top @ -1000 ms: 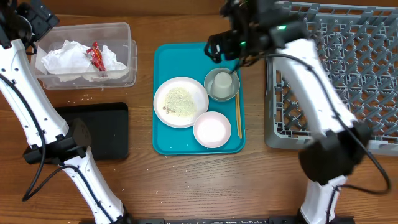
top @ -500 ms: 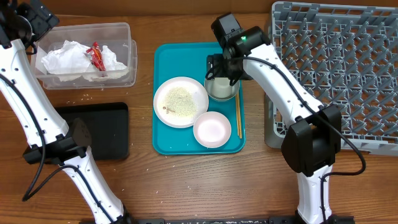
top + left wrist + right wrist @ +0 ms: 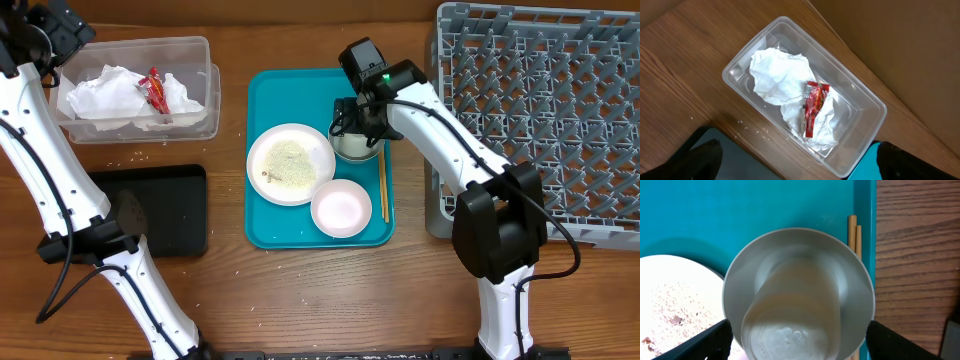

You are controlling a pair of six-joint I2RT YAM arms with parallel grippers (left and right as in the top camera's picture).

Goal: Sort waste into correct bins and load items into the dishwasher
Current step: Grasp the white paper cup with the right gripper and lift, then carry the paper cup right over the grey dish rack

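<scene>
The right arm has been swinging in from above the dish rack [image 3: 540,100] and lowering; its right gripper [image 3: 357,124] is now hanging over the grey bowl [image 3: 855,290], jaws spread wide and flanking the rim. The small white cup [image 3: 790,310] is lying inside that bowl, at the far right of the teal tray [image 3: 300,95]. The chopsticks [image 3: 383,190] are lying just right of the bowl, along the tray's right edge. The large plate [image 3: 290,163] and smaller dish [image 3: 341,208] are crowding the bowl's left and near sides. The left gripper [image 3: 800,162], jaws spread, is hovering above the clear tub [image 3: 195,50] holding napkins [image 3: 110,90] and the red wrapper [image 3: 156,92].
</scene>
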